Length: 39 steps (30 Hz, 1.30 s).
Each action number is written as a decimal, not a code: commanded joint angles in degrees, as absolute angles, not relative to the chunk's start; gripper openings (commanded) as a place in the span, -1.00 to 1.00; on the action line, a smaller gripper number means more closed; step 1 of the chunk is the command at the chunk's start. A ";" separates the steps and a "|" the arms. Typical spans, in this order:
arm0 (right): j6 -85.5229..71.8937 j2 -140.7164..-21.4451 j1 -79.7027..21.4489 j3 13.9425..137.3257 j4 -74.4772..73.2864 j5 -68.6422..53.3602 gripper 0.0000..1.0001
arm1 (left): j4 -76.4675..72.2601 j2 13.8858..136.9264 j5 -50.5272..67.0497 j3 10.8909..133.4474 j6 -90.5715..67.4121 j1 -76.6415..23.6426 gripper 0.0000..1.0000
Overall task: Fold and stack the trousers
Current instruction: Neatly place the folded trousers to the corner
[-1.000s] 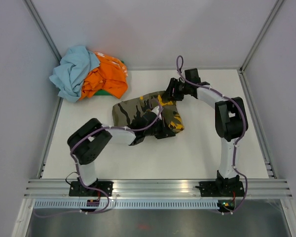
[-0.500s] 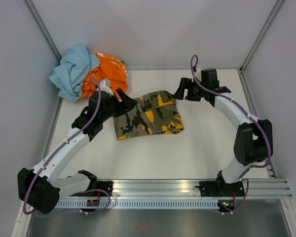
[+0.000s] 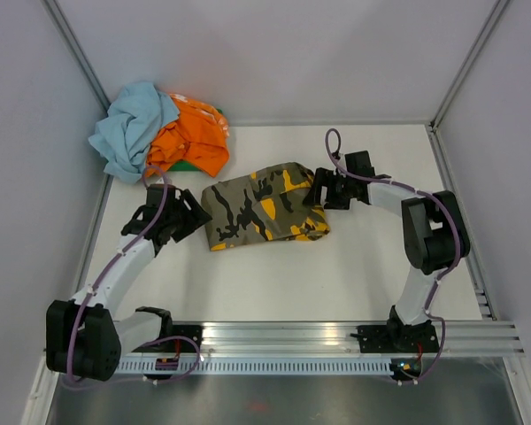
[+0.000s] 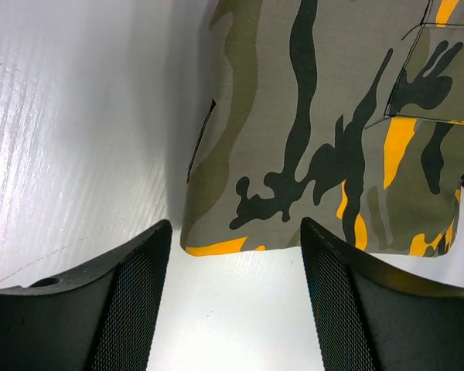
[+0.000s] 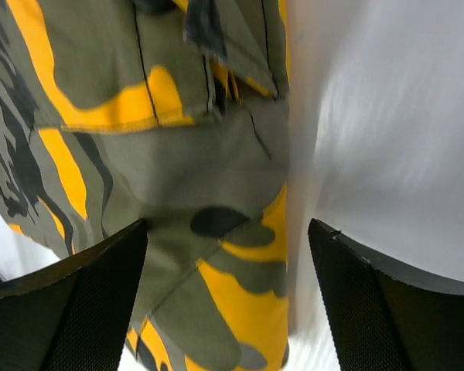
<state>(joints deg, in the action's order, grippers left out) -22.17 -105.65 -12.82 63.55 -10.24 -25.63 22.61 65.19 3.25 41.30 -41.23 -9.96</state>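
At the far left corner of the bench (image 3: 354, 274), one loose heap of clothes (image 3: 159, 133): light blue cloth (image 3: 128, 131) on the left, orange garment (image 3: 195, 142) on the right, a sliver of green (image 3: 188, 166) at its near edge. Near the trousers (image 3: 264, 205) but not touching, with bare bench between.

Trousers folded into a flat packet near the middle of the bench, a little towards the back.

Left gripper (image 3: 193, 215) just beside the packet's left edge, jaws apart, clamped on nothing; a folded corner of the cloth just ahead of the spread fingers (image 4: 131, 309).

Right gripper (image 3: 320, 188) at the packet's right edge, jaws wide apart above the cloth, not closed on it; touching or not, impossible to tell.

Grey walls (image 3: 274, 53) on three sides, metal rail (image 3: 283, 336) along the near edge.

Counted: one pair of trousers, one heap showing three colours, two arms, two grippers.
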 commanded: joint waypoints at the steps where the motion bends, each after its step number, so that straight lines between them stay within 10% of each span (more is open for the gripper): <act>1: -23.90 -109.76 -13.53 67.41 -5.01 -26.37 0.81 | 21.44 63.11 4.66 42.27 -37.09 -9.32 0.46; 9: -25.22 -114.25 -14.50 68.82 -4.83 -24.61 0.12 | 22.94 60.38 2.90 43.07 -35.51 -8.70 0.46; 13: -25.14 -116.45 -12.93 72.59 -8.96 -19.44 -0.99 | 23.55 60.47 2.55 43.59 -34.98 -8.26 0.47; 26: -17.06 -126.36 15.53 94.98 -15.73 -16.35 -0.99 | 24.35 61.96 0.79 47.37 -29.71 -7.65 0.49; 34: 9.20 -147.46 17.40 137.75 -36.64 -7.85 -0.95 | 24.96 68.46 -1.92 51.76 -26.72 -7.38 0.50; 39: 12.13 -149.06 18.90 134.92 -27.97 -3.61 -0.74 | 27.41 75.56 -2.90 56.50 -26.81 -7.21 0.50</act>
